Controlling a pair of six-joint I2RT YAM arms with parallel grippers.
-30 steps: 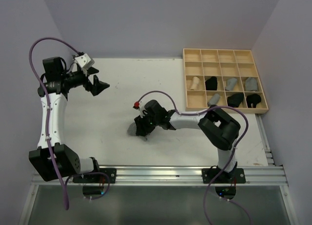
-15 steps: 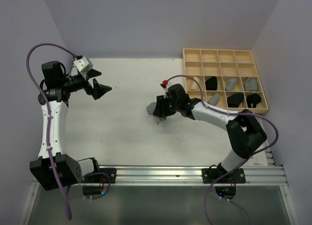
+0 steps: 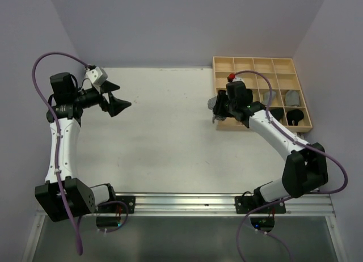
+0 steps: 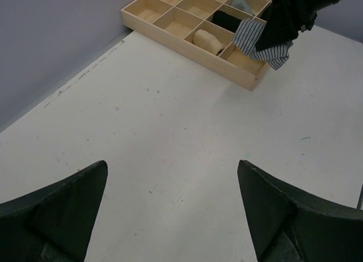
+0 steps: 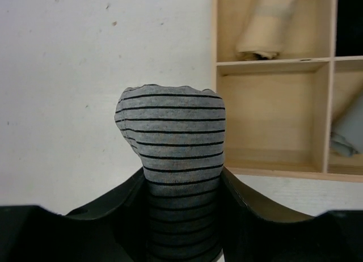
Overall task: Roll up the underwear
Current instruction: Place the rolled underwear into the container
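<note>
My right gripper (image 3: 218, 108) is shut on a rolled grey underwear with thin black stripes (image 5: 173, 131). It holds the roll above the table, just off the left edge of the pale wooden grid tray (image 3: 262, 60). The striped roll also shows in the left wrist view (image 4: 258, 41) and in the top view (image 3: 213, 104). In the right wrist view the gripper (image 5: 181, 182) faces a bare compartment (image 5: 272, 114). A tan roll (image 5: 264, 24) lies in the compartment beyond it. My left gripper (image 3: 116, 100) is open and empty at the far left, above the table.
The tray's right cells hold rolled garments: grey ones (image 3: 292, 96) and black ones (image 3: 295, 115). Its back rows show bare wood. The tray's near wall (image 4: 170, 38) stands up from the white table. Purple walls close the back and sides.
My right gripper has carried the striped roll from the middle of the table up and right to the tray's left edge. The left arm has barely moved.
</note>
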